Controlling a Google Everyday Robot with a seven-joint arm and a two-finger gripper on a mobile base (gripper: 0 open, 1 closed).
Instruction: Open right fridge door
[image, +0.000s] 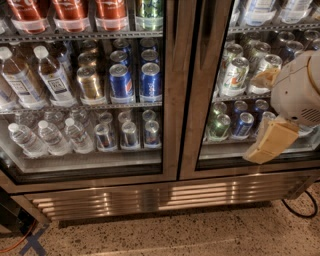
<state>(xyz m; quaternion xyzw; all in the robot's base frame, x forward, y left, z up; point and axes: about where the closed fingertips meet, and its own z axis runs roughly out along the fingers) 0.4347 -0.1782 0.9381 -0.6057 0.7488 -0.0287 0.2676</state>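
- No tabletop in view, so places are given vs the fridge (150, 197) frame and the picture edges.
- Right fridge door (192, 100): right half of the cooler, and it looks shut. Its steel stile sits tight beside the left door (169, 75) at centre, with no gap seen.
- Bar handle (207, 65) runs vertically along the door's inner (centre) edge. Judged: hinge is on the far right, so the door swings out from the centre.
- Gripper (277, 120): at the right edge of the picture, mid-height, in front of the right pane and level w/ the can shelves (235, 75). It is well right of the handle.
- Claw state: wide open. Nothing seen in its hold, and no contact w/ handle or door evident.
- Why it sits there (judged): approach phase. Arm is already at about handle height, so a sideways reach toward the centre would bring the claw to the bar.
- Next needs: line up w/ the bar, close round it, pull outward on an arc.
- Risk: knocking the glass, or the claw slipping off smooth steel.
- Black cable (300, 207) lies on the floor at bottom right, under the door's likely swing path.
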